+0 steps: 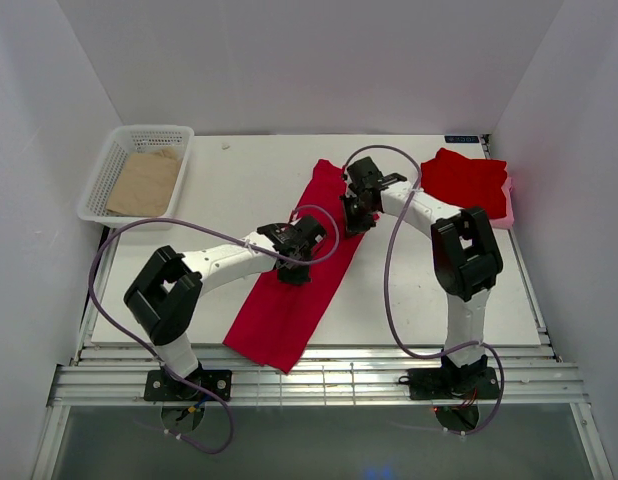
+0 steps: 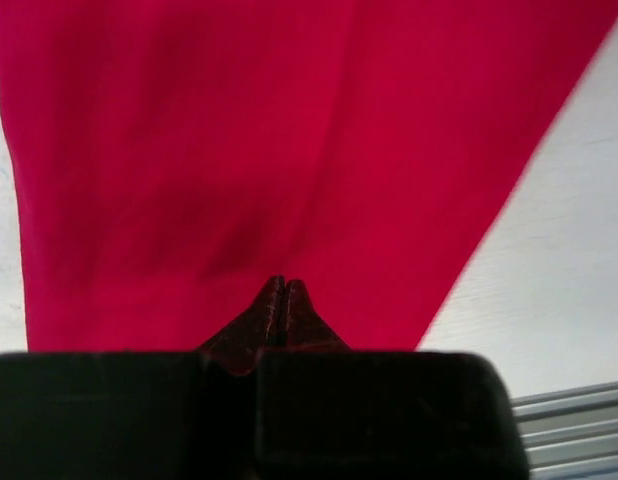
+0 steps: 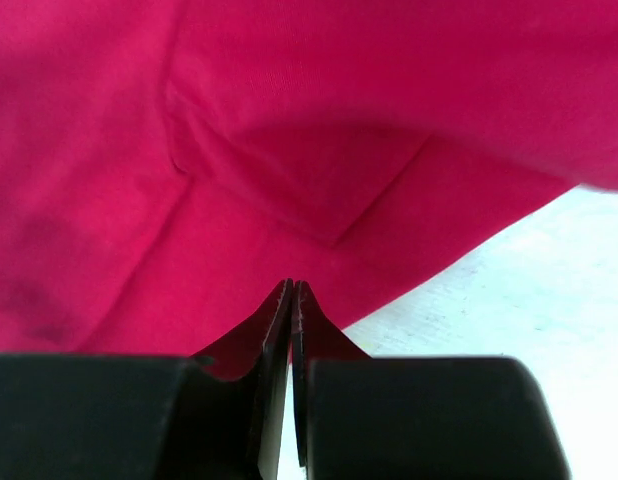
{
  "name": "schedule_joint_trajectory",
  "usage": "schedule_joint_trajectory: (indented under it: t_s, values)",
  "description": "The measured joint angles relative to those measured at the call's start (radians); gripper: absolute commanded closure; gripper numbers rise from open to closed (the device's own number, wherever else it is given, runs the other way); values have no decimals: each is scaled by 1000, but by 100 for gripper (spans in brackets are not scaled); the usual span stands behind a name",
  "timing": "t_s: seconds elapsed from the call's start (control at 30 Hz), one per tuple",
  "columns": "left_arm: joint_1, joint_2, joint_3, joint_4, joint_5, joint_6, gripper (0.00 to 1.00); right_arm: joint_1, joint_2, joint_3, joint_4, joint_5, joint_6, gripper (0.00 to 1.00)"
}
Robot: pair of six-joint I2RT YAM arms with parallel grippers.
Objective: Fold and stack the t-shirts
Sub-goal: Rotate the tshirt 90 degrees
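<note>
**Workpiece position.** The working t-shirt (image 1: 292,295) lies flat on the bench (image 1: 224,190) as a long, narrow red band. Its long axis runs diagonally, with the far end toward the back wall and the near end at the bench's front edge by the arm bases.

**Left gripper** (image 1: 294,250). It sits over the middle of the band. Its fingers are pressed together at the tips, and red cloth fills the wrist view beyond them. I cannot tell whether any cloth is pinched.

**Right gripper** (image 1: 357,212). It sits at the band's right edge, toward the far end. The fingers are closed to a hairline slit. Just past the tips lies a doubled layer with a seam, and bare bench shows to one side.

**Relation governing the next move.** The right arm is nearer the far end and the left arm is nearer the middle and near end. A fold across the long axis probably requires both grippers to open first.

**Surroundings.** A folded stack (image 1: 467,180) of red t-shirts rests on a pink piece (image 1: 508,208), to the right of the band's far end and well apart. A basket (image 1: 116,150) holding a tan sheet (image 1: 144,185) stands to the left, also well apart.

**Markings.** The cloth carries no print. A small dark label (image 1: 461,139) sits on the bench's far rim and is too small to read.
</note>
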Motion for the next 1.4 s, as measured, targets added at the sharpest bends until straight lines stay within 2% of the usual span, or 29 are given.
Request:
schedule_joint_trajectory:
  t_s: [0.27,0.53,0.87,1.13,1.3,1.4]
  values:
    - [-1,0,-100,32,16,3,100,6,41,-26,-4,43,10,92]
    - [-1,51,-105,104,63,-5,100,-2,193,163,-55,87,13,92]
    - [-1,175,51,122,114,-14,100,3,353,433,-101,170,13,92]
    - [-1,268,177,117,89,-1,100,-13,479,651,-131,172,27,92]
    - [5,308,245,90,47,3,100,-31,490,660,-92,136,19,92]
    - [5,309,274,75,-3,3,100,-36,425,541,0,118,-2,79]
